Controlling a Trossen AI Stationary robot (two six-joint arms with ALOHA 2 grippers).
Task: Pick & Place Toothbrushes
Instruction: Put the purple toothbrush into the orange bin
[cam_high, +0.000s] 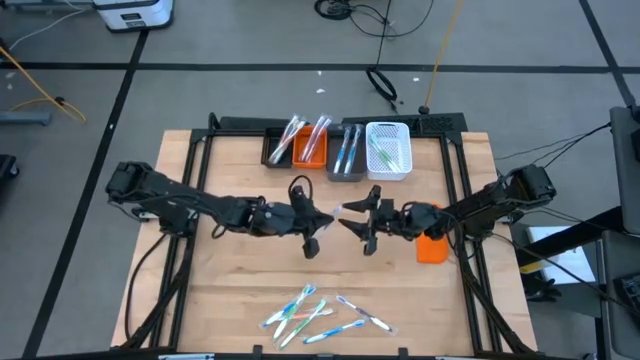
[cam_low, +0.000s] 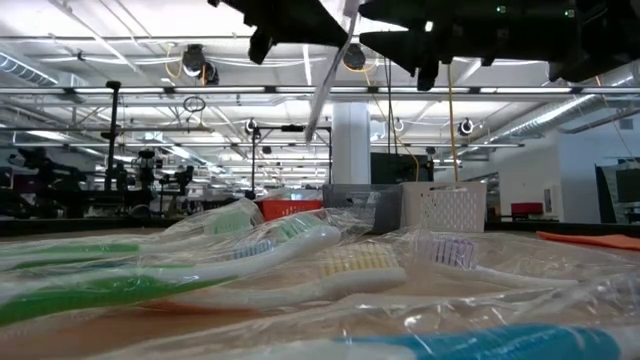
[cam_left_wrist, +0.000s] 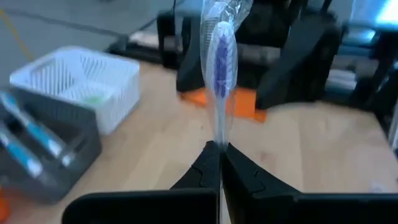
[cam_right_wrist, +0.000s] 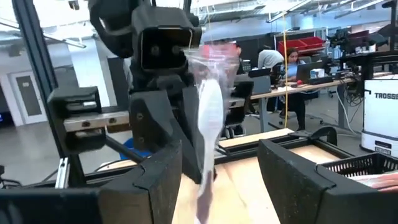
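A toothbrush (cam_left_wrist: 221, 68) with purple bristles, sealed in a clear wrapper, is held up above the table's middle. My left gripper (cam_high: 328, 214), reaching in from the table's left, is shut on it. My right gripper (cam_right_wrist: 221, 149) faces it from the table's right and is open. The wrapped toothbrush (cam_right_wrist: 208, 118) stands between its two fingers with a gap on each side. In the low view the toothbrush (cam_low: 325, 90) slants down from the dark grippers at the top. Several more wrapped toothbrushes (cam_high: 320, 315) lie on the table near its front edge. My left gripper pinches the toothbrush near the neck through the wrapper between its two fingers. The fingers come from the table's left, slanting slightly down. The brush stands across them, head end up. It is lifted clear of the table and tilted.
Along the far edge stand a black bin (cam_high: 280, 148), an orange bin (cam_high: 310, 152), a grey bin (cam_high: 347, 155) and a white basket (cam_high: 388, 150), each with toothbrushes in it. A flat orange block (cam_high: 432, 247) lies under my right arm. Bare wood lies between the grippers and the front pile.
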